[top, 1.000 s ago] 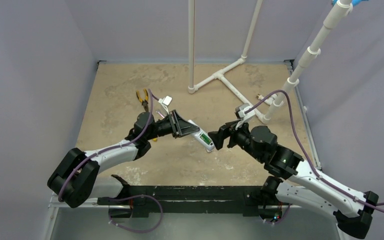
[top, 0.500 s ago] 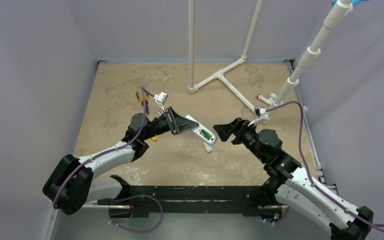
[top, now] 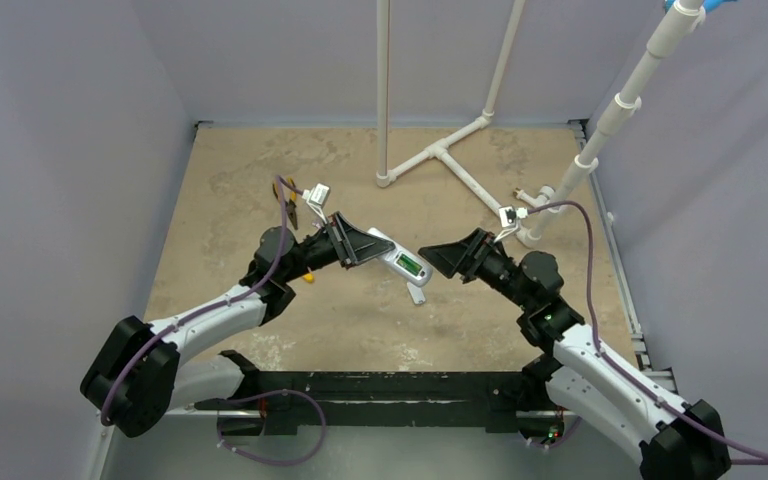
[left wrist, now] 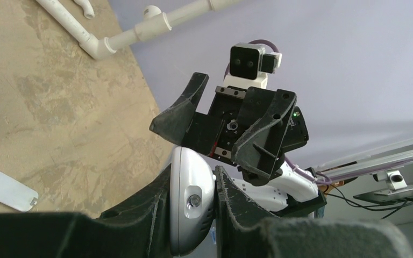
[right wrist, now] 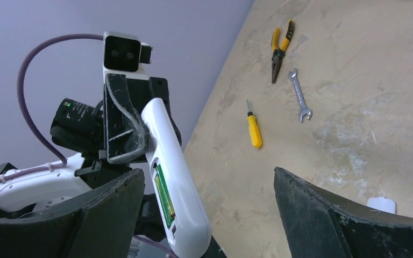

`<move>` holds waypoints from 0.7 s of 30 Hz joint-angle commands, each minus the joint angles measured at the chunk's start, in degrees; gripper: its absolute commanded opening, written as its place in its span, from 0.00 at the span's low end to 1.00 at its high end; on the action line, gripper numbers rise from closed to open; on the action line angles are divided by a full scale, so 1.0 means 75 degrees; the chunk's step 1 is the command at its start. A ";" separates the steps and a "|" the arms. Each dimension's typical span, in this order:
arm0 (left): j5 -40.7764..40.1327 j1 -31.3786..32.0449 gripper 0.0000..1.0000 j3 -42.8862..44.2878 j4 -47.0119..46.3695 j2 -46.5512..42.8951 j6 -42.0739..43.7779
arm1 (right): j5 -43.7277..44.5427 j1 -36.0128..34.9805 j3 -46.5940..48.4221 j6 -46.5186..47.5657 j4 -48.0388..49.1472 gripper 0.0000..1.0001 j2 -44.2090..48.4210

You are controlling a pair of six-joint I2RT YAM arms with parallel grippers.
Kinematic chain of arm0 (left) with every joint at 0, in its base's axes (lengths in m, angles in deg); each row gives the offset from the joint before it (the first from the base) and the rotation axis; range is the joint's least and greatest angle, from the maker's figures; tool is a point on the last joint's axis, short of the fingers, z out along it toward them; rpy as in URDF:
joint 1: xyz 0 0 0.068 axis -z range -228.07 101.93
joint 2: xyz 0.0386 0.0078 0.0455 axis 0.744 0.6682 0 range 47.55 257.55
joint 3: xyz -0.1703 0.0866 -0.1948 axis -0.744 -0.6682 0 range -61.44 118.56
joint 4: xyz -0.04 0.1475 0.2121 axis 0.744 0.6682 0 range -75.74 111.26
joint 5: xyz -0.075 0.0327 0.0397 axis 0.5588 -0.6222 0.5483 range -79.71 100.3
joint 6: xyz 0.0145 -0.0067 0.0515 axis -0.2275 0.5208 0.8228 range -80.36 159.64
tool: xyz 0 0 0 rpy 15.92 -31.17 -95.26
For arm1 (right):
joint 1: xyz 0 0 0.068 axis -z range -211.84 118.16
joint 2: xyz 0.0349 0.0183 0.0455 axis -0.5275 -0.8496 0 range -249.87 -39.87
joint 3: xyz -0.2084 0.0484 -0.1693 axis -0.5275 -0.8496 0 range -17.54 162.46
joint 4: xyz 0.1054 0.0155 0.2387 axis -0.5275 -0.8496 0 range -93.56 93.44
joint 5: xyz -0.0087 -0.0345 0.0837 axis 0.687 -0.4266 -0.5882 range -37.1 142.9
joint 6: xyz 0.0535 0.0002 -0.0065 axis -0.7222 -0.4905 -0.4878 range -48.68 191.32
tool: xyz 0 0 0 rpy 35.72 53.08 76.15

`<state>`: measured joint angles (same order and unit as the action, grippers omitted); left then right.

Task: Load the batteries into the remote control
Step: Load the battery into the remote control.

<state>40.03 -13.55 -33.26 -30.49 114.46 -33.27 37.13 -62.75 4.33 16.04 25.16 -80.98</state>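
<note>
My left claw [top: 365, 245] is clamped on one end of the remote control [top: 392, 256], holding it tilted above the middle of the surface [top: 230, 170], open battery compartment up; any print on it is too small for me to read. Since a second ago my right claw [top: 438, 257] has swung round to face its free end, jaws wide apart, just beside it.
</note>
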 commanded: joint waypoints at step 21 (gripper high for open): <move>0.0173 -0.0057 0.00 0.0615 -0.0916 0.0647 -0.0331 | -0.1711 0.0090 0.0251 0.0037 0.1097 0.74 -0.0908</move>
<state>40.53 -13.62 -31.40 -32.59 120.01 -34.89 26.03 -62.25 4.48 15.88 29.68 -87.21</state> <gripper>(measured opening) 0.251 0.757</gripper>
